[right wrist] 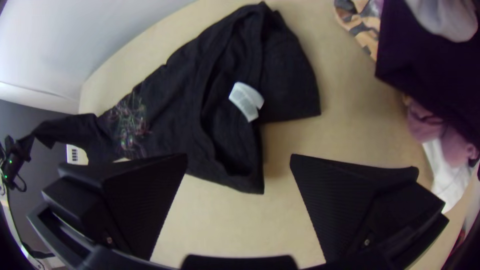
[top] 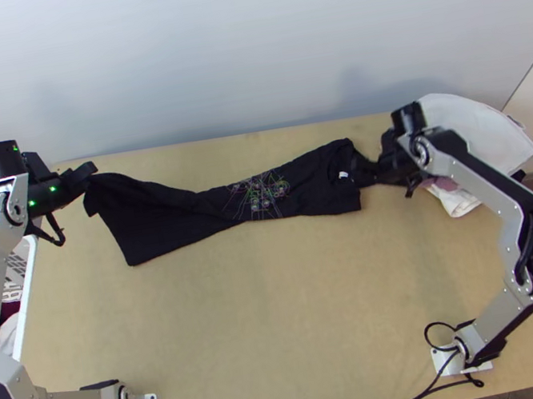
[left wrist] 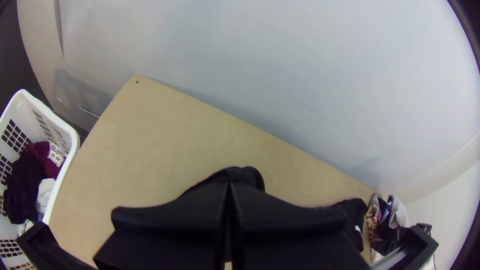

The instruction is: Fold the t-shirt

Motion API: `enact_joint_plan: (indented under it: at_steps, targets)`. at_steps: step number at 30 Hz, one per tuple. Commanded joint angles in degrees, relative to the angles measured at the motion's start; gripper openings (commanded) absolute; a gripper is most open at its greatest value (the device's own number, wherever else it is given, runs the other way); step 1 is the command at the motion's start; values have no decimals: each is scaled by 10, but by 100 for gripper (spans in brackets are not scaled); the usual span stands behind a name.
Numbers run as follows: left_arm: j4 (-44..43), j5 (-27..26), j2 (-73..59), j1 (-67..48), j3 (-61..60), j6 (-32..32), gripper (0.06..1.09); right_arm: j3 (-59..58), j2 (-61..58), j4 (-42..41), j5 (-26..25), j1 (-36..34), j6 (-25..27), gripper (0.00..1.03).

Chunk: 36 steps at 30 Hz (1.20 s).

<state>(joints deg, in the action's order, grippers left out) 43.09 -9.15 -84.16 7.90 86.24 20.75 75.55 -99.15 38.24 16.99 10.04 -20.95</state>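
Along the far side of a light wooden counter (top: pixel 285 318), a black t-shirt (top: pixel 169 223) stretches sideways, narrowed toward its printed middle. The left pincer (top: pixel 89 172) grips the end away from the collar (right wrist: pixel 206 125); the right pincer (top: pixel 361 171), spread wide, is near the collar.

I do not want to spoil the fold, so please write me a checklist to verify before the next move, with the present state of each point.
1. Left pincer closed on the black T-shirt: ok, it holds the shirt's left end.
2. Right pincer closed on the shirt: not ok, it is open near the neck end.
3. Shirt spread flat: not ok, it narrows in the middle.
4. Neck label visible: ok, in the neck opening.
5. Pile of other clothes apart from the shirt: ok, bare table lies between.
6. Both sleeves straight: cannot tell.
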Motion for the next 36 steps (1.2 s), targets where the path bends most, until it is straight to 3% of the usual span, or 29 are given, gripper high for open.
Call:
enact_joint_plan:
  at_steps: [1,8,10,13,14,22,36]
  targets:
    - [-5,4,-4,-4,-14,1,10,-77,27,-2,2,48,10,95]
    - [-4,4,3,-5,-17,1,10,-66,-32,-43,1,68,11,90]
    - [-4,5,6,-5,-17,0,10,-49,-47,-48,1,68,18,72]
    - [-3,7,8,-2,-17,-2,10,-31,-49,-64,1,67,28,14]
    - [-2,7,9,1,-18,-3,10,-28,-48,-63,1,64,32,3]
    - [10,7,29,17,-2,-4,10,-16,59,-33,0,29,15,3]
    - [93,7,131,25,65,-4,10,210,206,209,54,27,15,3]
